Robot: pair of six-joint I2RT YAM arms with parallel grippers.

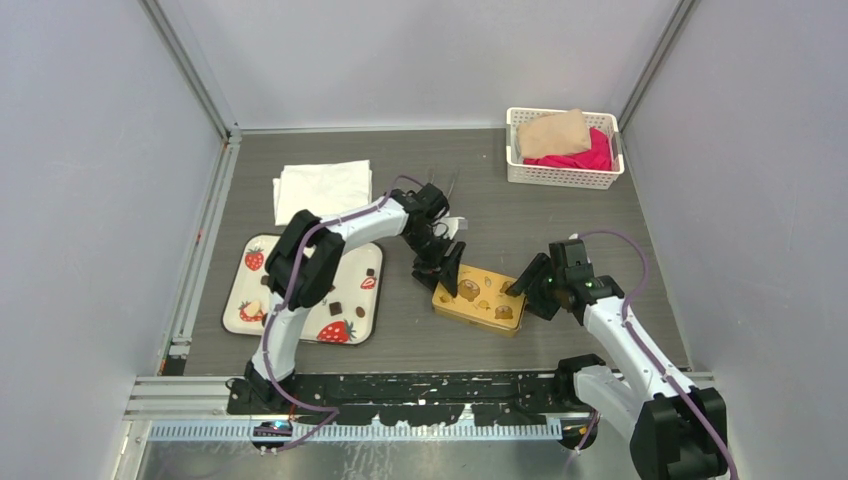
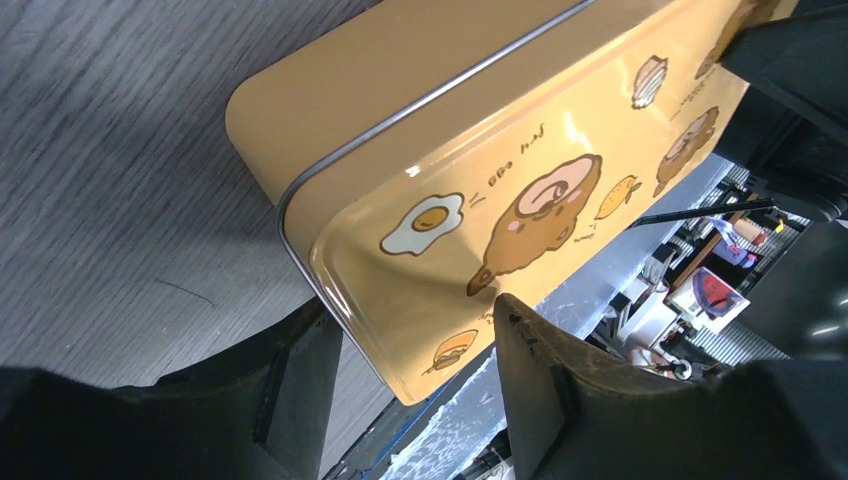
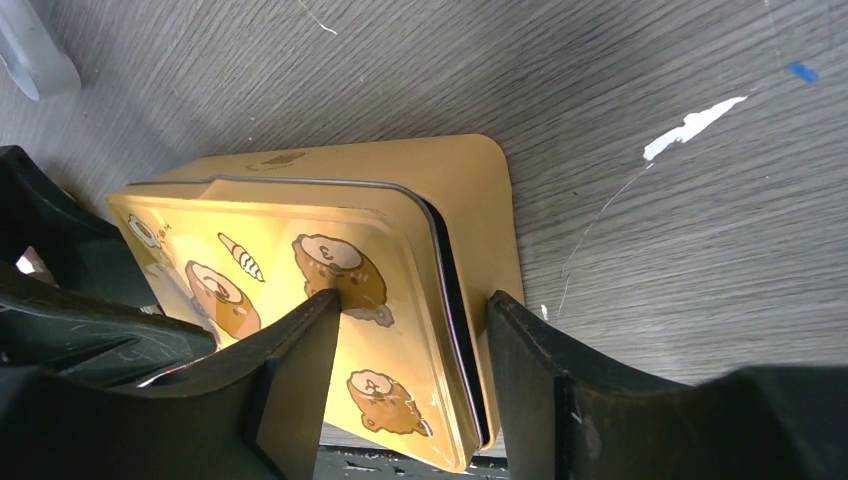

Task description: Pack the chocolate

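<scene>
The chocolate (image 1: 335, 307) lies as small dark pieces on a strawberry-printed tray (image 1: 238, 288) at the left, away from both grippers. In the middle lies a golden-yellow tin (image 1: 478, 300) with bear drawings on its lid (image 3: 300, 200). My left gripper (image 1: 440, 272) clasps its left end, and in the left wrist view the left gripper (image 2: 405, 310) has the tin's (image 2: 450, 120) corner between its fingers. My right gripper (image 3: 412, 297) clasps the right end, one finger on the lid, the other against the base (image 3: 470, 200). A dark gap shows between lid and base.
A folded white cloth (image 1: 322, 188) lies behind the tray. A white basket (image 1: 560, 178) with pink and tan cloths stands at the back right. Grey walls close in both sides and the back.
</scene>
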